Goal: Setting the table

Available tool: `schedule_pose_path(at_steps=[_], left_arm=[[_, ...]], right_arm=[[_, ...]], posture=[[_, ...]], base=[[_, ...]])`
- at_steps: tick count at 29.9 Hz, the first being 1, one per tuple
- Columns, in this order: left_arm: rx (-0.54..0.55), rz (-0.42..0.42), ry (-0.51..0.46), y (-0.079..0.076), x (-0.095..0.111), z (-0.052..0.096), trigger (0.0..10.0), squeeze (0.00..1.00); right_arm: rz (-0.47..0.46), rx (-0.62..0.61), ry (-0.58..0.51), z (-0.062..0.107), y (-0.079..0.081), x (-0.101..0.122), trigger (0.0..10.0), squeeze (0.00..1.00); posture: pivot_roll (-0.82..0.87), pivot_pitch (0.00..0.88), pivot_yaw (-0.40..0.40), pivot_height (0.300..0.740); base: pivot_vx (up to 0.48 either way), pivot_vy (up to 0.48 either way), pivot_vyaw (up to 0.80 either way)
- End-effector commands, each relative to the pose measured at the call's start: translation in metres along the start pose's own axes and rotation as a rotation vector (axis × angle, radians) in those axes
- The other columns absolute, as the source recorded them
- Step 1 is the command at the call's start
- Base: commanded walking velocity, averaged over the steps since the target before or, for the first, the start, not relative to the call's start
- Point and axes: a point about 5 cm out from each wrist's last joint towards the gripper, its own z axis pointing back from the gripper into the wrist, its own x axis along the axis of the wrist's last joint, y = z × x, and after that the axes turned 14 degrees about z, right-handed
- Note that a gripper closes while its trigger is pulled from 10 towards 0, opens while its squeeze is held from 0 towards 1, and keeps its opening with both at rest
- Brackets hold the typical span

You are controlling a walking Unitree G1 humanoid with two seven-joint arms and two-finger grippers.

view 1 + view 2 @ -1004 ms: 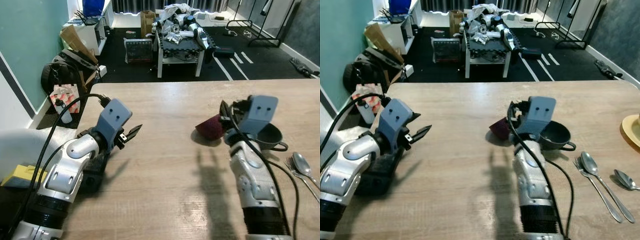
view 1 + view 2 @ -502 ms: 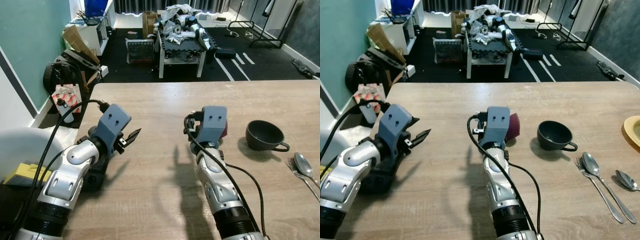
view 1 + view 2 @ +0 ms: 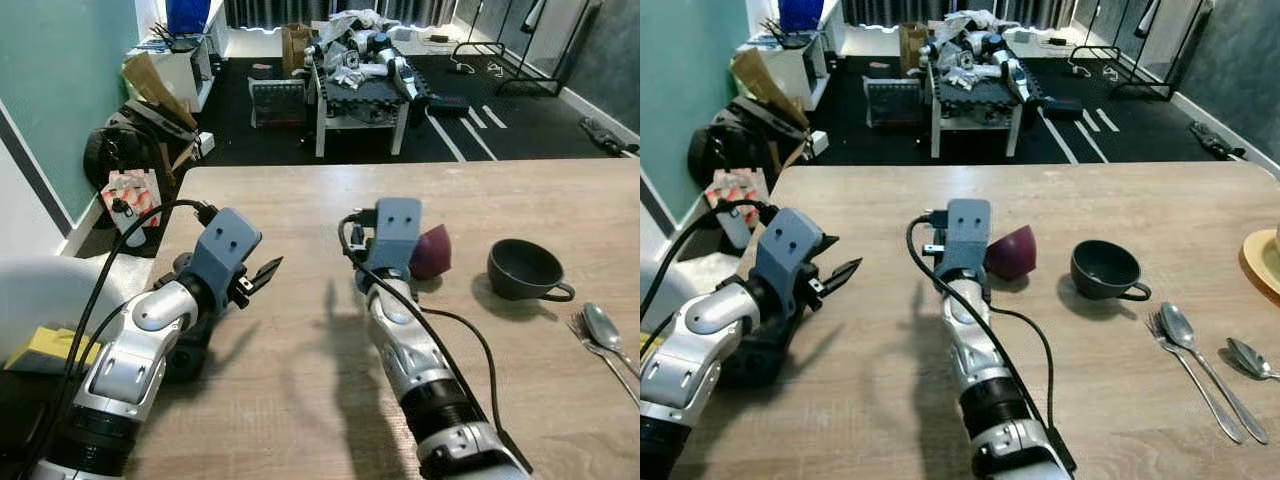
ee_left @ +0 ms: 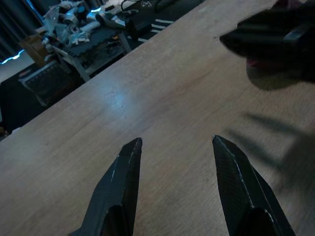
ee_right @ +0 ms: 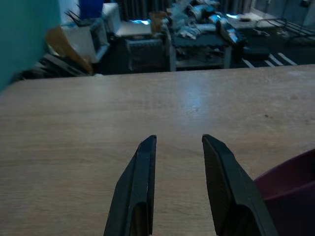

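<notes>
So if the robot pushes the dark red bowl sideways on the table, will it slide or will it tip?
The dark red bowl seems to lie tilted on its rounded side beside the right tool, so a push would probably rock or roll it. It looks stiff and likely light. The wooden table looks smooth, so it may also slide.

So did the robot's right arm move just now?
Yes. The right tool swung toward the robot's left, away from the dark cup, and now sits left of the maroon bowl.
</notes>
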Motion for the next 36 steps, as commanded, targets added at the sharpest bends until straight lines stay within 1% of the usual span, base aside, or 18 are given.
schedule_pose_path(at_steps=[1,2,3,6,10,14,16,19,20,21,23,26,27,31,32,34,35,36], left_arm=[[0.001,0.011,0.015,-0.002,-0.004,0.003,10.0,0.00],[0.001,0.011,0.015,-0.002,-0.004,0.003,10.0,0.00],[0.000,0.011,0.015,-0.002,-0.003,0.003,10.0,0.00],[-0.003,0.013,0.014,-0.002,-0.003,0.004,10.0,0.00],[-0.039,0.030,0.007,-0.004,-0.001,0.007,10.0,0.00],[-0.055,0.028,0.006,-0.005,0.000,0.008,10.0,0.00],[-0.059,0.027,0.007,-0.006,0.000,0.008,10.0,0.00],[-0.059,0.027,0.007,-0.006,0.000,0.008,10.0,0.00],[-0.059,0.028,0.008,-0.006,0.000,0.008,10.0,0.00],[-0.059,0.028,0.008,-0.006,0.000,0.008,10.0,0.00],[-0.057,0.034,0.009,-0.008,-0.002,0.007,10.0,0.00],[-0.056,0.038,0.009,-0.008,-0.003,0.007,10.0,0.00],[-0.055,0.042,0.008,-0.009,-0.003,0.005,10.0,0.00],[-0.059,0.044,0.005,-0.010,-0.003,0.003,10.0,0.00],[-0.065,0.046,0.004,-0.010,-0.002,0.001,10.0,0.00],[-0.071,0.046,0.004,-0.010,-0.002,0.001,10.0,0.00],[-0.124,0.027,0.010,-0.015,-0.002,-0.001,10.0,0.00],[-0.124,0.027,0.010,-0.015,-0.002,-0.001,10.0,0.00]], right_arm=[[0.038,-0.042,0.078,0.000,0.001,-0.014,10.0,0.00],[0.038,-0.042,0.078,0.000,0.001,-0.014,10.0,0.00],[0.063,-0.104,0.125,-0.001,-0.007,-0.022,10.0,0.00],[0.064,-0.131,0.149,-0.001,-0.012,-0.026,10.0,0.00],[0.103,-0.252,0.187,-0.002,-0.041,-0.039,10.0,0.00],[0.113,-0.274,0.178,0.000,-0.053,-0.042,10.0,0.00],[0.128,-0.298,0.170,0.006,-0.066,-0.047,10.0,0.00],[0.128,-0.298,0.170,0.006,-0.066,-0.047,10.0,0.00],[0.137,-0.314,0.166,0.012,-0.075,-0.050,10.0,0.00],[0.137,-0.314,0.166,0.012,-0.075,-0.050,10.0,0.00],[0.179,-0.381,0.183,0.034,-0.105,-0.063,10.0,0.00],[0.196,-0.406,0.193,0.042,-0.115,-0.066,10.0,0.00],[0.208,-0.478,0.224,0.053,-0.139,-0.075,10.0,0.00],[0.189,-0.514,0.191,0.053,-0.151,-0.072,10.0,0.00],[0.186,-0.511,0.126,0.047,-0.153,-0.062,10.0,0.00],[0.188,-0.505,0.081,0.044,-0.153,-0.054,10.0,0.00],[0.148,-0.502,0.049,0.037,-0.156,-0.046,10.0,0.00],[0.148,-0.502,0.049,0.037,-0.156,-0.046,10.0,0.00]], posture=[[0.18,0.122,0.095,0.740],[0.18,0.122,0.095,0.740],[0.18,0.122,0.095,0.740],[0.18,0.122,0.095,0.740],[0.17,0.124,0.098,0.740],[0.17,0.127,0.097,0.740],[0.16,0.130,0.094,0.740],[0.16,0.130,0.094,0.740],[0.15,0.133,0.091,0.740],[0.15,0.133,0.091,0.740],[0.15,0.134,0.090,0.740],[0.15,0.134,0.090,0.740],[0.13,0.131,0.099,0.740],[0.13,0.130,0.102,0.740],[0.13,0.128,0.104,0.740],[0.13,0.129,0.104,0.740],[0.13,0.129,0.100,0.740],[0.13,0.129,0.100,0.740]], base=[[0.000,0.000,0.00],[0.000,0.000,0.00],[0.000,0.000,0.00],[0.000,0.000,0.00],[0.000,0.000,0.00],[0.000,0.000,0.00],[0.000,0.000,0.00],[0.000,0.000,0.00],[0.000,0.000,0.00],[0.000,0.000,0.00],[0.000,0.000,0.00],[0.000,0.000,0.00],[0.000,0.000,0.00],[0.000,0.000,0.00],[0.000,0.000,0.00],[0.000,0.000,0.00],[0.000,0.000,0.00],[0.000,0.000,0.00]])
